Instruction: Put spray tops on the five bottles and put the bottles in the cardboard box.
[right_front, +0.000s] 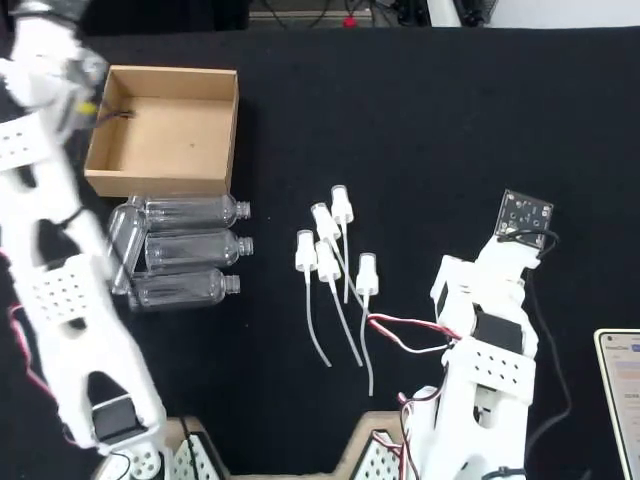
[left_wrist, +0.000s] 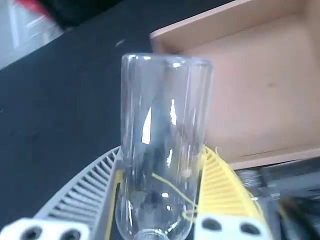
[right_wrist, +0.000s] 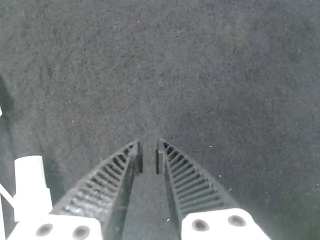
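My left gripper (left_wrist: 162, 155) is shut on a clear bottle (left_wrist: 165, 95) with no top, held between a grey finger and a yellow finger. It hangs just beside the open cardboard box (left_wrist: 250, 100). From above, that gripper (right_front: 78, 92) is at the box's (right_front: 165, 130) left side. Several uncapped clear bottles (right_front: 190, 250) lie side by side in front of the box. Several white spray tops (right_front: 330, 250) with long tubes lie at the centre. My right gripper (right_wrist: 148, 156) hovers low over the black mat, jaws together, holding nothing, with one spray top (right_wrist: 31, 187) beside it.
The right arm (right_front: 495, 330) is folded at the front right with red and white wires beside it. A phone (right_front: 622, 400) lies at the right edge. The left arm (right_front: 70, 300) stretches along the left side. The mat (right_front: 430, 120) is bare at the back right.
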